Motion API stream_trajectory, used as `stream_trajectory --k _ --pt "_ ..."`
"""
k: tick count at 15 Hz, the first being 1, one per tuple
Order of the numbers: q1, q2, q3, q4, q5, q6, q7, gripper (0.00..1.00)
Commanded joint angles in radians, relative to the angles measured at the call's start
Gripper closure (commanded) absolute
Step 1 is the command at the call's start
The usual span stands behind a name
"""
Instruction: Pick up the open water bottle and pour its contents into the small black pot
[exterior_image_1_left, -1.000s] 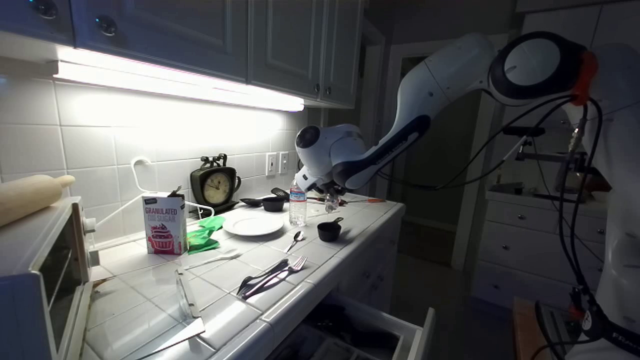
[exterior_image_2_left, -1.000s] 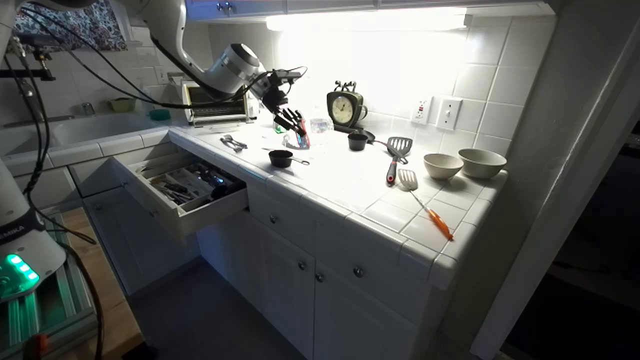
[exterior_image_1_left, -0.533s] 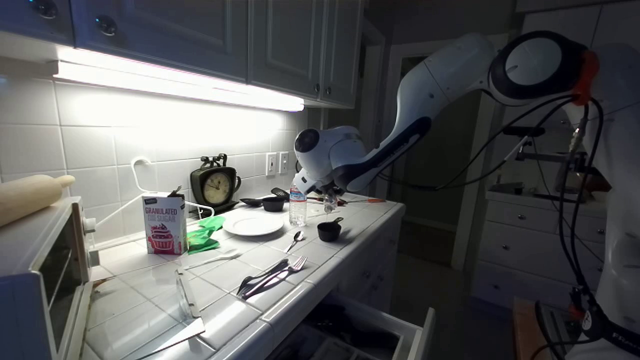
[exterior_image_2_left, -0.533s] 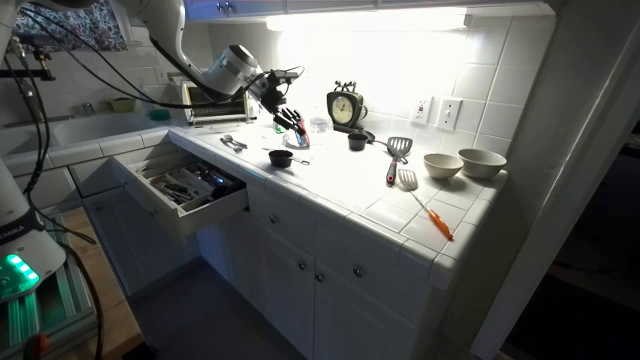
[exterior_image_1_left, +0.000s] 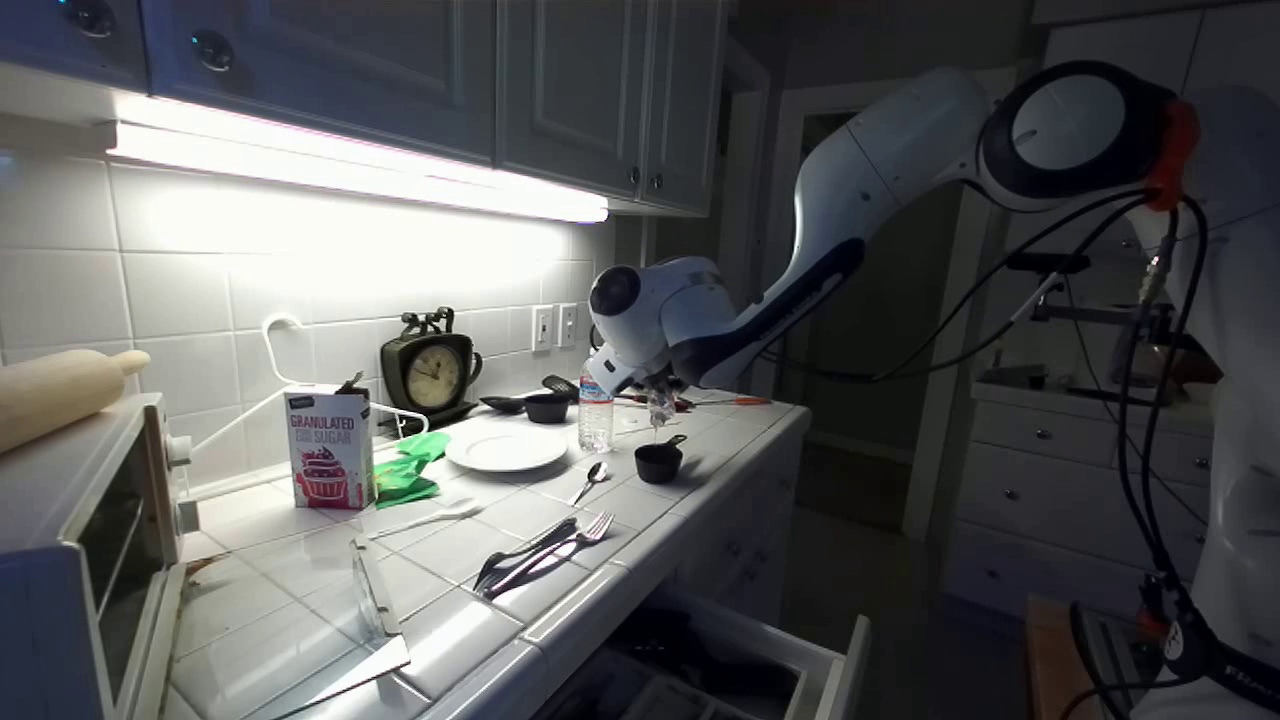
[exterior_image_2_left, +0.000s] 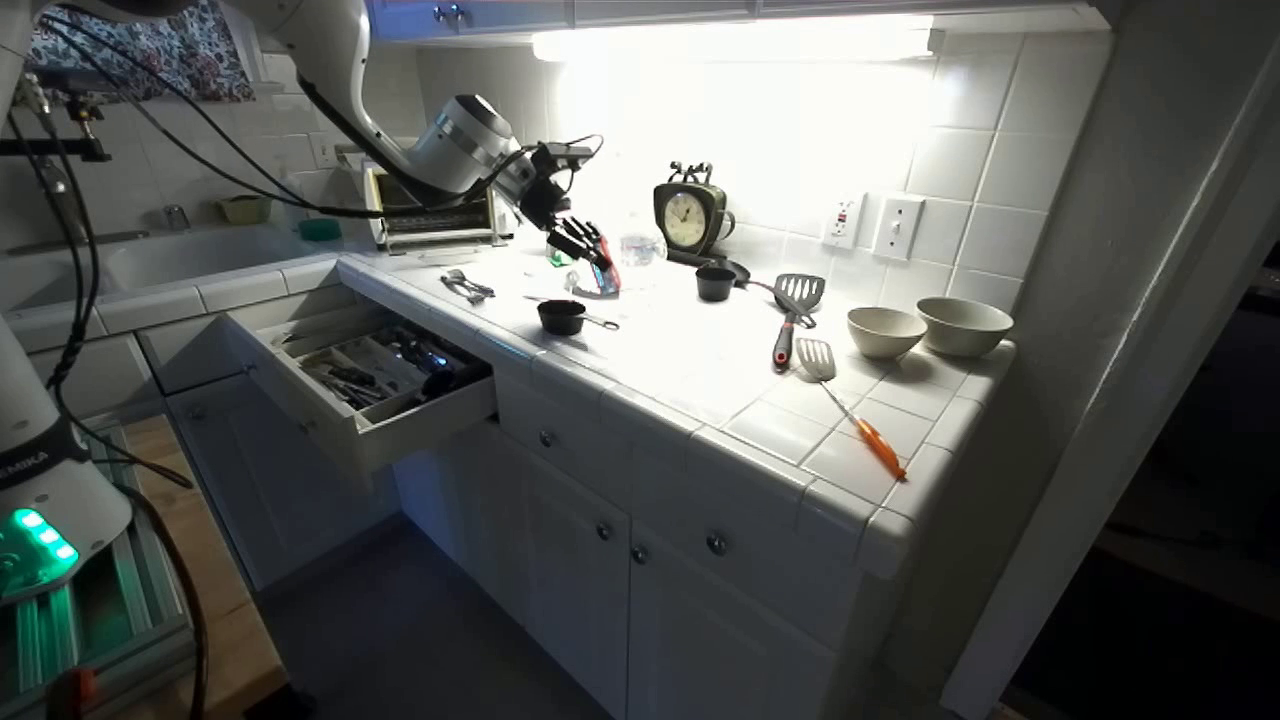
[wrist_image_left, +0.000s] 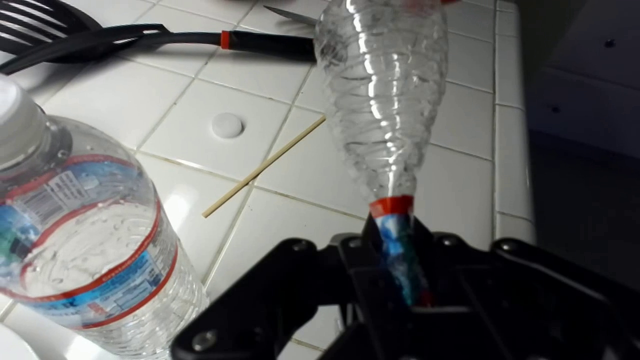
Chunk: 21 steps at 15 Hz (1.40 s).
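Claw pinching the open water bottle and squashing it | I see it up over the small black pot | looks like pouring time | next should be: tip it slowly, don't miss

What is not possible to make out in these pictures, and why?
Mouth of the held bottle: wrist view, hidden by the gripper.
That bottle's base: wrist view, cut off by top edge.
Any water inside the small black pot: both exterior views, too dark.
Small print, capped bottle: wrist view, blurred.
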Motion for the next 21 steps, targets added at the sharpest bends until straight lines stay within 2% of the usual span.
stream_trajectory --k 1,21 --pt "0.006 -0.024 0.006 -0.036 -0.057 -0.016 0.036 0.98" --pt "0.037 -0.041 0.022 -0.087 -0.16 -0.095 0.077 0.98"
